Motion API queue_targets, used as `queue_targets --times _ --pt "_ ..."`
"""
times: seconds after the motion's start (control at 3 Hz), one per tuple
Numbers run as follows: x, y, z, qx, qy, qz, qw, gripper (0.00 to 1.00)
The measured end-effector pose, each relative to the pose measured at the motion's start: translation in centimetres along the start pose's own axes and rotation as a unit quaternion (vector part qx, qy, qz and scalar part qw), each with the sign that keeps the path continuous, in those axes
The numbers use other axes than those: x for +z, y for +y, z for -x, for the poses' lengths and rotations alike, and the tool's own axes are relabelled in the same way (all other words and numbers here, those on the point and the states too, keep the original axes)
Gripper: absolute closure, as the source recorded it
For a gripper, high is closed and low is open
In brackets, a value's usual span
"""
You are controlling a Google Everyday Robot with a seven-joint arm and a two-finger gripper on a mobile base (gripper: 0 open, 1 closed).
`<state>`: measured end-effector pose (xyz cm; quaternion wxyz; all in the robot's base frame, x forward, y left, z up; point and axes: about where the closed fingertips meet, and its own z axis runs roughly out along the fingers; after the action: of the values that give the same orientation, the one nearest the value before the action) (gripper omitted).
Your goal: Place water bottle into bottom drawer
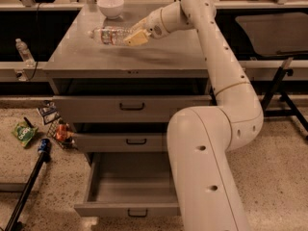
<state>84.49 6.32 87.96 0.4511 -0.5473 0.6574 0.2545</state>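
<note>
The water bottle (pixel 109 35), clear with a red, green and white label and a white cap pointing left, lies on its side in the air just over the grey cabinet top (pixel 91 57). My gripper (pixel 136 36) reaches in from the right and is shut on the bottle's right end with tan fingers (pixel 137 39). Its shadow falls on the top below. The bottom drawer (pixel 103 208) is pulled out and open, its inside bare, its black handle on the front. My arm covers the drawer's right part.
A white bowl (pixel 110 6) stands at the back of the cabinet top. The two upper drawers (pixel 130 107) are shut. A small clear bottle (pixel 23 52) stands on a ledge at left. Snack packs (pixel 24 131) and a black pole (pixel 26 189) lie on the floor left.
</note>
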Motion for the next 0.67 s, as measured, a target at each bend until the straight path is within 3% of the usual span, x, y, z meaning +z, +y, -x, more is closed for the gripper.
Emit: queue_targets --times 0.33,0.67 --pt "-8.6 0.3 0.8 -0.027 -0.011 -0.02 0.9994 1.0" --pt "-15.7 1.4 2.8 -0.044 -0.043 -0.06 0.9963 1.0"
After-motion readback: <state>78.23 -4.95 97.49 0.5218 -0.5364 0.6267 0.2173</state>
